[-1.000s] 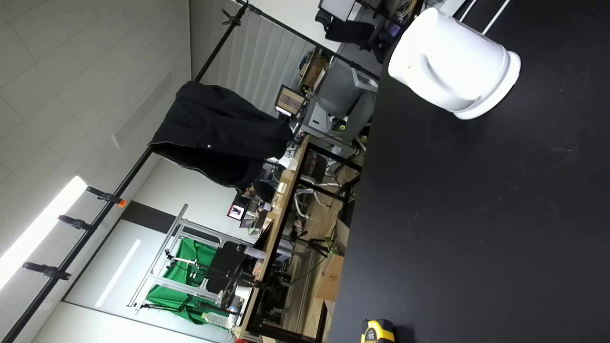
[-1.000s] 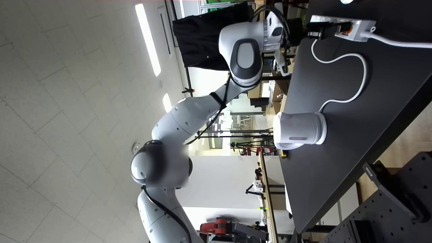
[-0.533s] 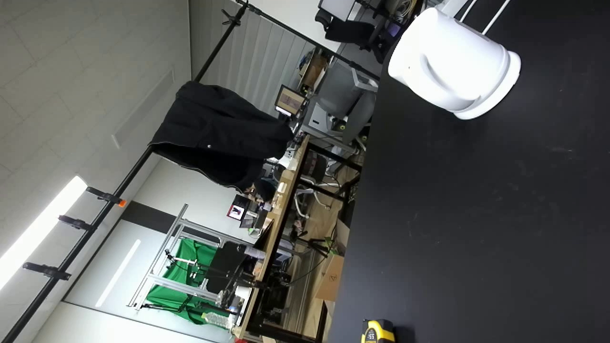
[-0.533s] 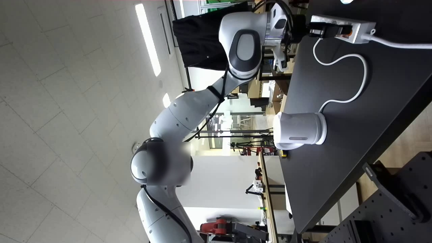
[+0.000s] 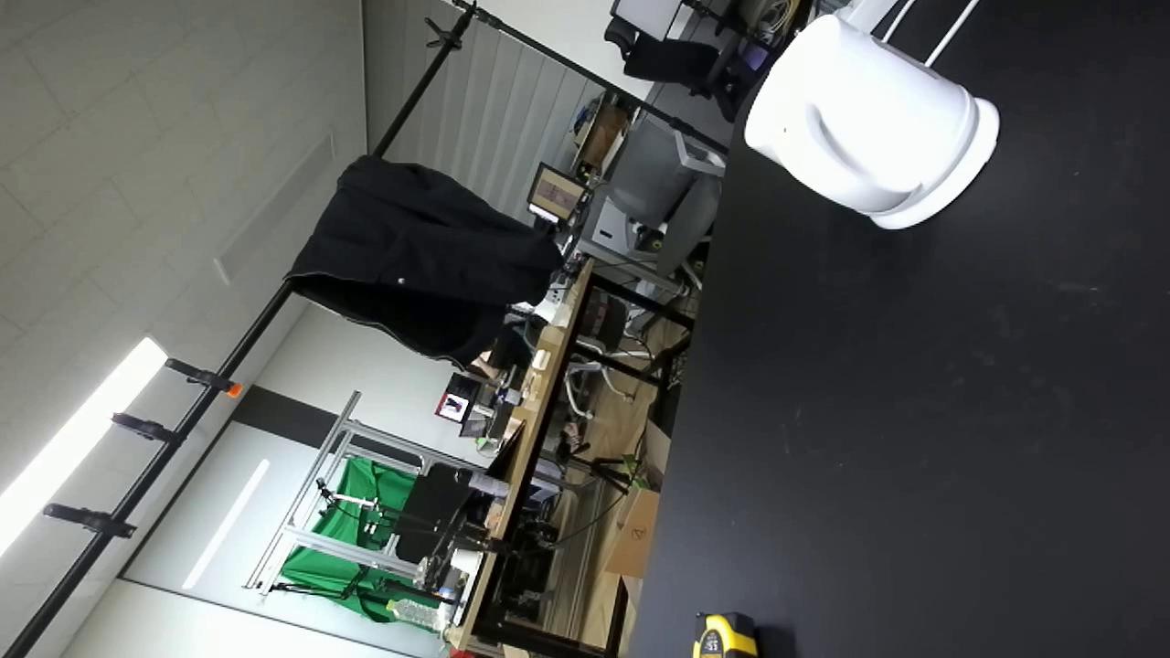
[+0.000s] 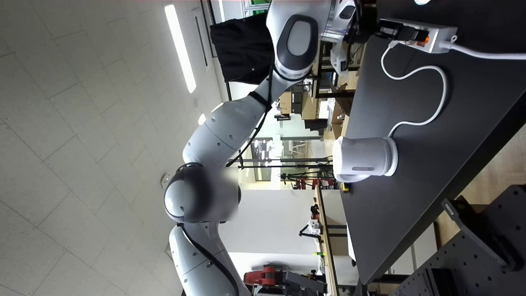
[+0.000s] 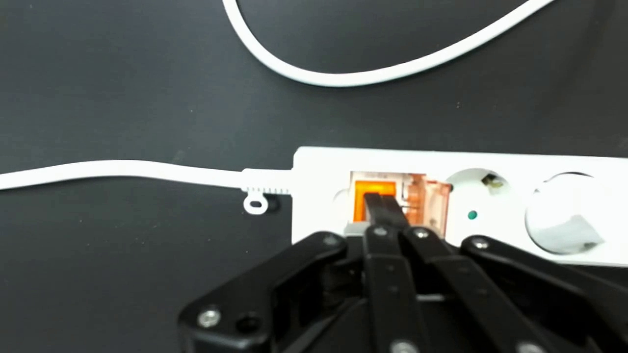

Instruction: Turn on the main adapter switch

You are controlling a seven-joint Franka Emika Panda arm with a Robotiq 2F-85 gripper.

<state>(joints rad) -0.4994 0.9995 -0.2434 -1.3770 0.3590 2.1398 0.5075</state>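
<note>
The white adapter strip (image 7: 319, 166) lies on the black table, and it also shows in an exterior view (image 6: 441, 37). Its bright orange switch (image 7: 374, 187) sits near the cord end, with a clear, orange-tinted cover (image 7: 436, 208) standing open beside it. My gripper (image 7: 381, 197) is shut, its two fingertips together with nothing between them. The fingertips lie over the switch and hide its middle and lower right part. They appear to touch it, but the contact is hidden. In an exterior view the gripper (image 6: 420, 35) comes down onto the strip at the orange spot.
A white kettle (image 5: 873, 119) stands on the table, also visible in an exterior view (image 6: 365, 158). Its white cord (image 6: 444, 90) curves toward the strip. A thick white cord (image 7: 122, 169) leaves the strip's end. A yellow tape measure (image 5: 725, 637) lies near the table edge.
The arm and wrist have shifted and tilted while the fingertips stay at the switch. The orange at the fingertips looks brighter now. The strip has shifted slightly, and the kettle has not moved.
</note>
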